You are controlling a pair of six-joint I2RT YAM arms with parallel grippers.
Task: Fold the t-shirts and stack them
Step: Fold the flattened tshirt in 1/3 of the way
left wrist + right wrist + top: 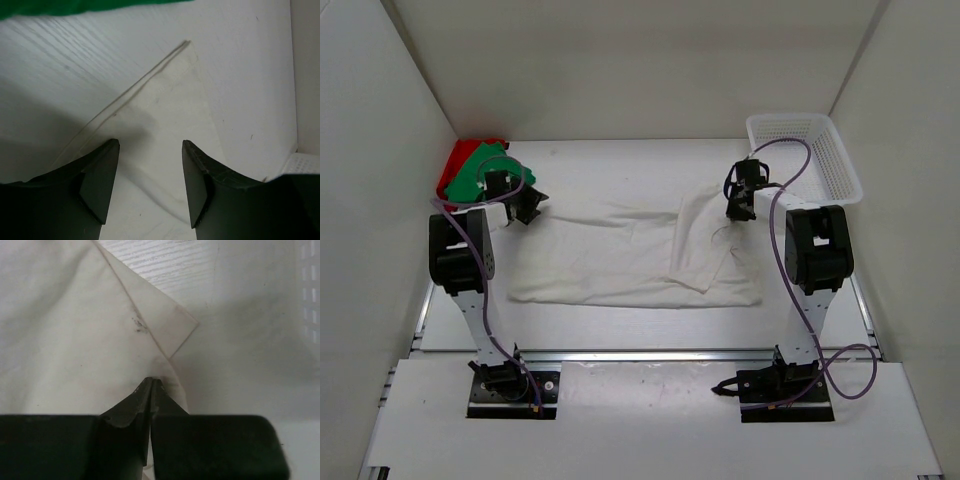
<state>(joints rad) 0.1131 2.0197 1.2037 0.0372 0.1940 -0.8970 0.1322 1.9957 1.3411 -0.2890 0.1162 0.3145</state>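
Standing next to the rig right now: the big white cloth t-shirt is laid out flat across the middle of the white worktop. Its right-hand part is flopped back over itself in a loose flap. The other 2 shirts are in the far left corner. The green cloth t-shirt lies on top of the bright red cloth t-shirt, with only a bit of red poking out on the left and far side.

The left arm reaches out to the white shirt's far left corner. The left jaws are spread wide and hang right over that corner, with the hem running out ahead between them and nothing squeezed. I can't tell if they actually touch the cloth. The green shirt is just beyond them.

The right arm is at the white shirt's far right edge. The right jaws are pressed tight together, tips down on the white cloth, right beside a little pointed corner of fabric with a few dark specks on it. I can't tell whether any cloth is nipped between them.

A white plastic mesh basket sits in the far right corner, near the right arm and well apart from the 2 coloured shirts.
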